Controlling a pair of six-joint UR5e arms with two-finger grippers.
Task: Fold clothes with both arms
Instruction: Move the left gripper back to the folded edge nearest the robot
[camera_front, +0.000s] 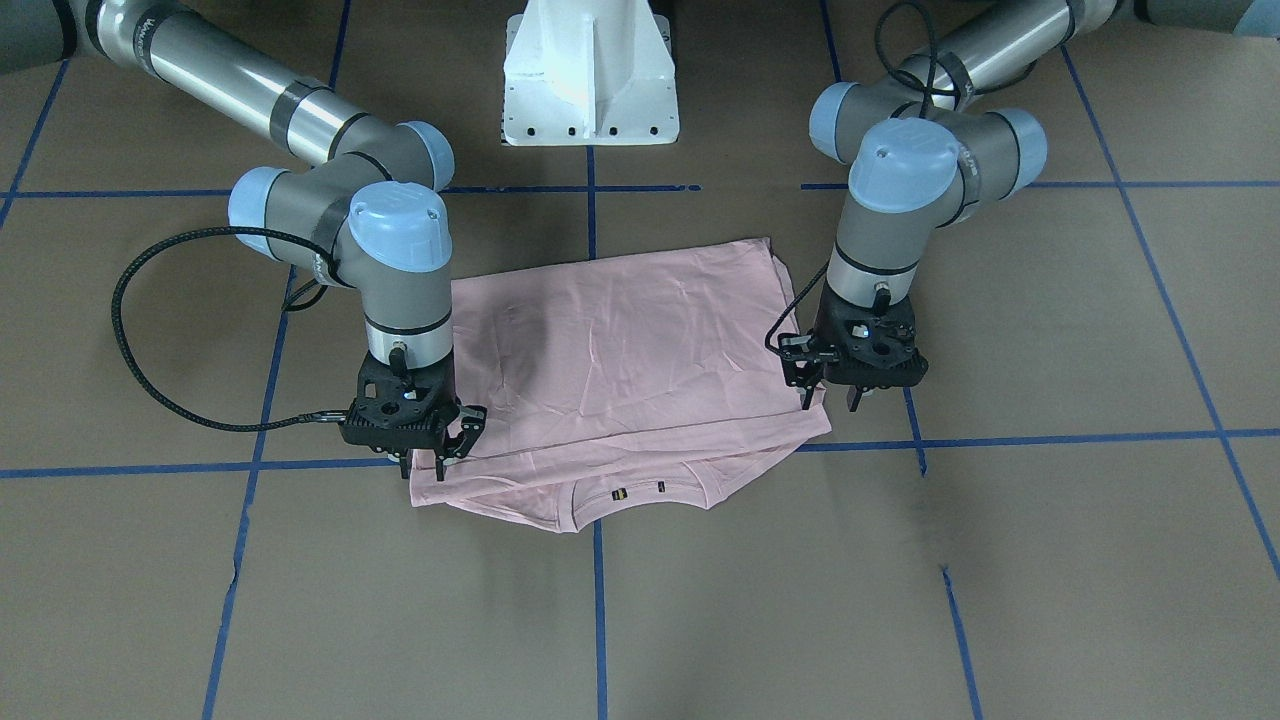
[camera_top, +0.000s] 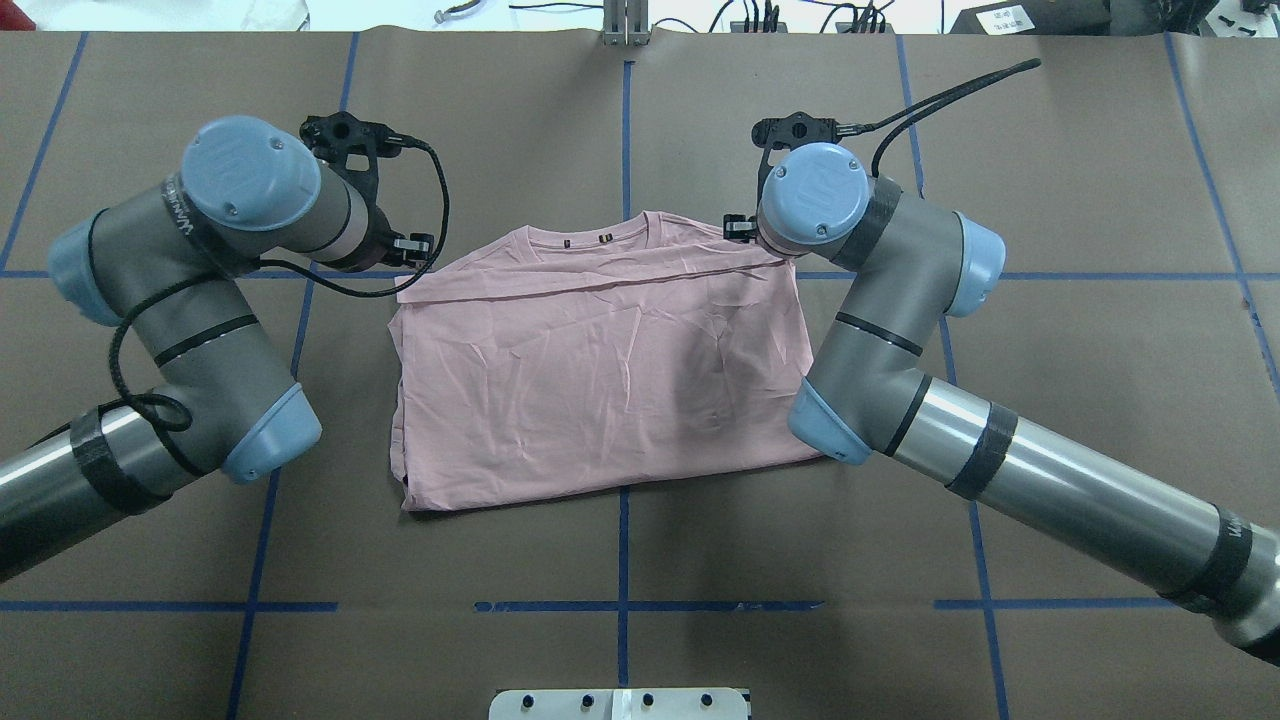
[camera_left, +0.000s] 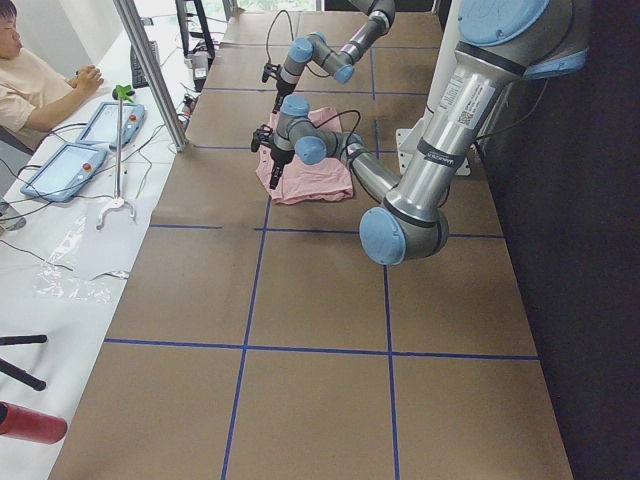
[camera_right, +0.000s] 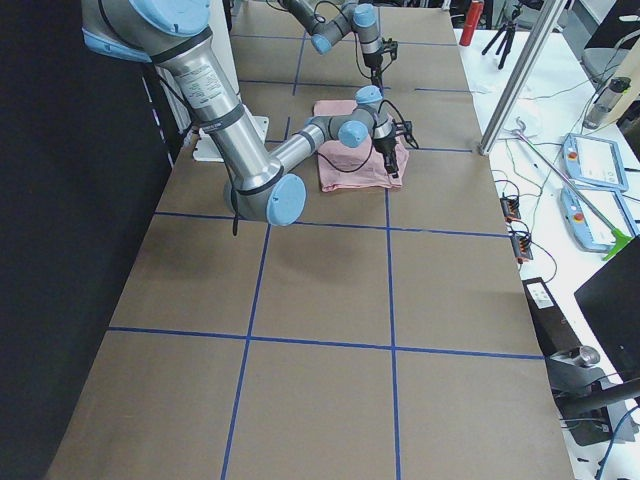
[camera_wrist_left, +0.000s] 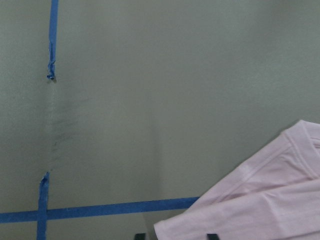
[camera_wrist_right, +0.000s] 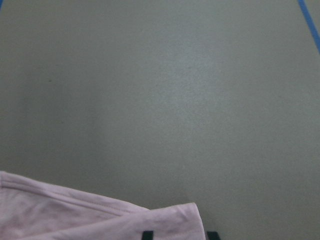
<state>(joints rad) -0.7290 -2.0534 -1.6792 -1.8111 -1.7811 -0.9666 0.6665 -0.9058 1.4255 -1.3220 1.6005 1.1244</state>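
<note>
The pale pink T-shirt (camera_front: 620, 350) (camera_top: 600, 370) lies folded flat on the brown table, its collar (camera_front: 640, 492) at the edge away from the robot. My left gripper (camera_front: 829, 400) stands over one collar-side corner. In the left wrist view its fingertips are apart, with that shirt corner (camera_wrist_left: 260, 210) lying between them on the table. My right gripper (camera_front: 440, 462) is at the other collar-side corner, and its fingertips are also apart over the pink cloth (camera_wrist_right: 75, 215). Both grippers look open, and the cloth is not lifted.
The white pedestal base (camera_front: 590, 80) stands at the robot's side of the table. Blue tape lines (camera_top: 622, 560) cross the brown surface. A person (camera_left: 30, 80) sits at a side table with tablets (camera_left: 60, 170) beyond the table's far edge.
</note>
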